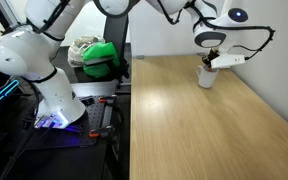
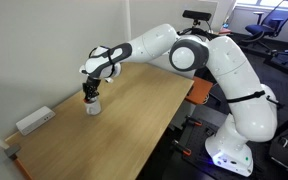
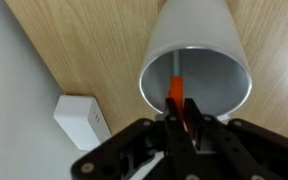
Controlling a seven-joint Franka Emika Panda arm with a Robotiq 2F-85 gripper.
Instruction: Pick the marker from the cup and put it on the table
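hand [image 3: 185, 120] | clamped on marker [image 3: 174, 92] | marker inside cup [image 3: 199, 35] | cup on table [image 3: 94, 45]

The light wood-grain worktop [image 1: 204, 130] lies open across most of its width in both exterior views, leaving free passage round the small white cylindrical cup [image 2: 92, 105] except toward the pale wall [image 2: 34, 50], where a flat white box [image 2: 32, 121] lies near the edge, apart from the cup. The cup's mouth is the tight spot: the black claw [image 3: 187, 120] hangs right over it, pinched on the thin orange-red marker [image 3: 174, 92] standing inside, with only narrow gaps to the rim. Off the worktop's end, the white robot base [image 1: 44, 85] and a green bundle [image 1: 102, 55] crowd the side.
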